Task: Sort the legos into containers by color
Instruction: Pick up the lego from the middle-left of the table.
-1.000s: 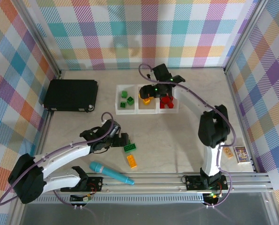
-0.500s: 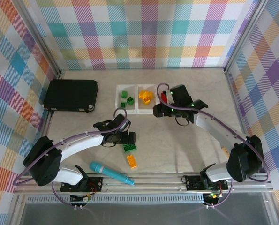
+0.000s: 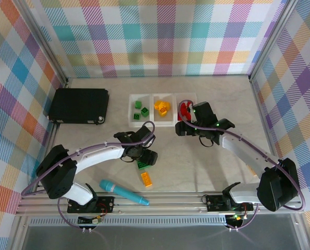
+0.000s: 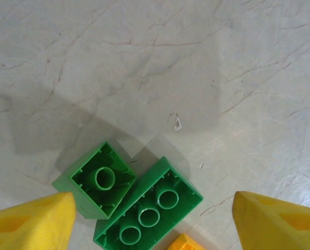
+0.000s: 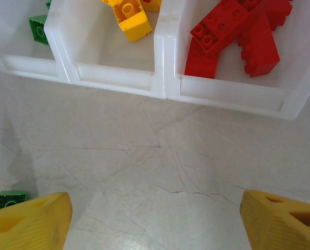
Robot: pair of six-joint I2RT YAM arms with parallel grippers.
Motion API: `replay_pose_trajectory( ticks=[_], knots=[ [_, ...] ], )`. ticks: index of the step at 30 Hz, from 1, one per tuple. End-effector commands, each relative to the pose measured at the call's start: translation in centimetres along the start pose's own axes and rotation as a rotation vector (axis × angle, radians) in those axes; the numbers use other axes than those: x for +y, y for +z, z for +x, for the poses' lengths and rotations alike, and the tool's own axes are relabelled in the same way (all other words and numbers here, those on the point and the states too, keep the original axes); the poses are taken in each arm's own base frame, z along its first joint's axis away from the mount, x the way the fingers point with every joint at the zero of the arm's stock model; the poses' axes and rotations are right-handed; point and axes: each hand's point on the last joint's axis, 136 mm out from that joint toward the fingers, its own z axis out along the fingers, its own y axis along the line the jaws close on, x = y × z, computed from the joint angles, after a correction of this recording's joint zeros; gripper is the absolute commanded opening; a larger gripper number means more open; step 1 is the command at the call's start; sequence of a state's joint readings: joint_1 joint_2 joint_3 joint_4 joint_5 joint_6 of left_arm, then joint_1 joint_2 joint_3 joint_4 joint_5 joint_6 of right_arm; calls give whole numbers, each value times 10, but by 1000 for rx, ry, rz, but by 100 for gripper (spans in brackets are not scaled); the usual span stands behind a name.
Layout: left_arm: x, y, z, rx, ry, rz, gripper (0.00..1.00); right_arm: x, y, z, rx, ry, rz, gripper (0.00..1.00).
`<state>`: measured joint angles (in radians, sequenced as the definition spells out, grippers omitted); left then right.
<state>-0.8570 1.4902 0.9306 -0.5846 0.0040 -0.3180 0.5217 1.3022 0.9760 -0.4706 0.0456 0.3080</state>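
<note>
Two green legos lie studs-down side by side on the table, a small one (image 4: 95,182) and a long one (image 4: 149,208). My left gripper (image 4: 155,224) hovers open right over them, one yellow finger on either side, gripping neither. The corner of an orange lego (image 4: 186,244) pokes in at the bottom; from above it (image 3: 146,179) lies just nearer than the green pair (image 3: 143,164). The containers (image 5: 165,78) hold green (image 5: 38,28), yellow (image 5: 131,18) and red legos (image 5: 238,31). My right gripper (image 5: 155,219) is open over bare table in front of them.
A teal marker (image 3: 122,192) lies near the front rail. A black case (image 3: 79,105) sits at the back left. Checked walls close in the table on three sides. The right arm (image 3: 238,146) sweeps across the right half.
The right gripper pulled back from the yellow container toward the near side. The left gripper slid right to sit over the green legos, and its jaws narrowed.
</note>
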Motion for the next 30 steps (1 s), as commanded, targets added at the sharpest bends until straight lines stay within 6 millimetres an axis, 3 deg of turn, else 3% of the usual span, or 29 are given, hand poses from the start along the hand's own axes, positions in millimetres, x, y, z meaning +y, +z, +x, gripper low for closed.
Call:
replay_pose_trajectory(
  ticks=[1, 10, 20, 30],
  knots=[
    [-6, -3, 11, 53, 43, 18, 73, -2, -4, -6, -30, 21, 5, 84],
    [-28, -9, 19, 93, 136, 73, 67, -3, 0, -1, -11, 39, 7, 85],
    [-29, 8, 17, 123, 162, 43, 73, -5, 3, 5, 7, 46, 9, 85],
    [-30, 16, 12, 140, 270, 4, 73, -8, 1, 9, 6, 50, 19, 86]
  ],
)
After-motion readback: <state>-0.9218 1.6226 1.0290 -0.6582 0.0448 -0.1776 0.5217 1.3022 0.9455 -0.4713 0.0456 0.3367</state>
